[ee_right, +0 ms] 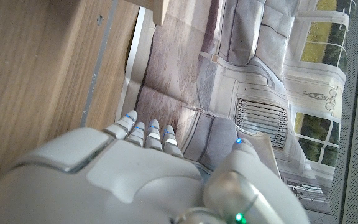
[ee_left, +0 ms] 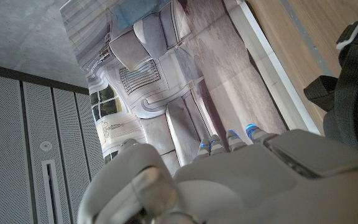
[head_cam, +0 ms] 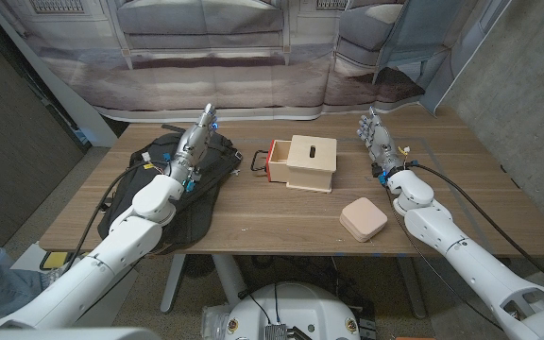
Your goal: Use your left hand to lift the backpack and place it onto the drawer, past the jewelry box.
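A black backpack (head_cam: 173, 189) lies slumped on the left part of the wooden table (head_cam: 281, 217), partly hanging over the near edge. My left hand (head_cam: 196, 142) is over its far end with fingers stretched out toward the backdrop, holding nothing. In the left wrist view the hand's back (ee_left: 241, 180) sits beside the backpack's black fabric and strap (ee_left: 350, 74). The small wooden drawer unit (head_cam: 310, 162) stands mid-table, its drawer (head_cam: 270, 161) pulled out toward the backpack. The pale pink jewelry box (head_cam: 363, 219) sits nearer me, right of centre. My right hand (head_cam: 378, 142) stands open at the right.
A printed backdrop (head_cam: 253, 47) hangs just behind the table's far edge. Cables run along both forearms. The right wrist view has my right hand's back (ee_right: 135, 180) above bare table wood (ee_right: 36, 68).
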Controlling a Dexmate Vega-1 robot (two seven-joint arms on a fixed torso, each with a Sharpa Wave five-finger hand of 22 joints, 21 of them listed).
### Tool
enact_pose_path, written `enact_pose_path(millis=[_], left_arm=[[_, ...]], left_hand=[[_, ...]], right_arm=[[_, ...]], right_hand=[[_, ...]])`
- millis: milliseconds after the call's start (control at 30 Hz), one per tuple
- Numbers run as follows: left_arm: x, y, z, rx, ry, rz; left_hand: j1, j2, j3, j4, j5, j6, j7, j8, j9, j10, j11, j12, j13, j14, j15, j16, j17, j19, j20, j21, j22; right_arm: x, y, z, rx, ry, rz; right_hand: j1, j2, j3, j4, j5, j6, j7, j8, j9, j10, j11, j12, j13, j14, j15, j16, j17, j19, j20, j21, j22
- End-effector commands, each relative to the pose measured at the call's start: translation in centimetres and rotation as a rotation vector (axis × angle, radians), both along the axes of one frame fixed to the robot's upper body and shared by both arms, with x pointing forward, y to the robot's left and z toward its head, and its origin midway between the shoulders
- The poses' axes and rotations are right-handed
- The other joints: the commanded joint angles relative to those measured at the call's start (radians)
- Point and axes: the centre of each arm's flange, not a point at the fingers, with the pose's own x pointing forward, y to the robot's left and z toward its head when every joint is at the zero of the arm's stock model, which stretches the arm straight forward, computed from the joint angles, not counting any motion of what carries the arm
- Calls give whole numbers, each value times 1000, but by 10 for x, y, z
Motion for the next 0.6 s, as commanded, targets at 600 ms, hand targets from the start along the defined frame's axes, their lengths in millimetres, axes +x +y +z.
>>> enact_pose_path(millis=[600], left_arm=[[-31,5,-13,54,-12,52]], left_hand=[[16,4,-3,-8,10,-16,0,8,3,-13,-1,5,2,-68,-5,4,2,-153,-4,7,2]], right_arm=[[4,9,9,-1,-22,5]], right_hand=[[11,4,-4,-7,-4,22,10,7,2,4,-3,0,3,11,-2,3,3,9,-8,1,3]])
